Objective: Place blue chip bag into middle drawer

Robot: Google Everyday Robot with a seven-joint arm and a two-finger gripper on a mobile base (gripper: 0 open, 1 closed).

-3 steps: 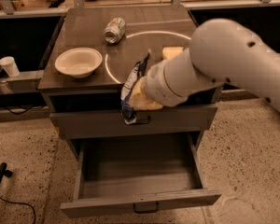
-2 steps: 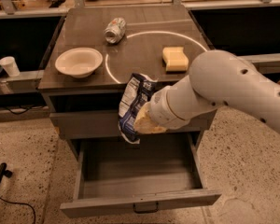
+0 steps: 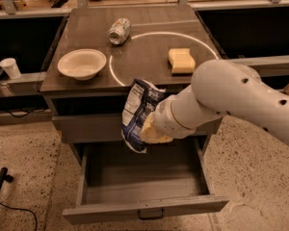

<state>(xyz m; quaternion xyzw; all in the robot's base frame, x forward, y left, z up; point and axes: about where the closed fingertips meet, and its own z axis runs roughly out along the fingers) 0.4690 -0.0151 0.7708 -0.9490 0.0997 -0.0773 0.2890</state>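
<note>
The blue chip bag (image 3: 138,113) is crinkled dark-blue and white foil and hangs upright in the air in front of the cabinet. My gripper (image 3: 150,129) is shut on the bag's lower right side, at the end of the white arm that reaches in from the right. The bag hangs over the back part of the middle drawer (image 3: 192,205), which is pulled out wide with nothing visible inside. Its dark bar handle (image 3: 151,215) is on the front panel. The upper grey drawer (image 3: 86,127) is closed and partly hidden behind the bag and arm.
On the cabinet top stand a white bowl (image 3: 82,63), a crushed silver can (image 3: 119,31) and a yellow sponge (image 3: 181,60). A white cup (image 3: 9,67) stands on a ledge at the left. A black cable (image 3: 0,189) lies on the speckled floor at the left.
My arm has come down and toward the camera with the bag, from the cabinet top's front edge to over the open drawer. The sponge has come into full view.
</note>
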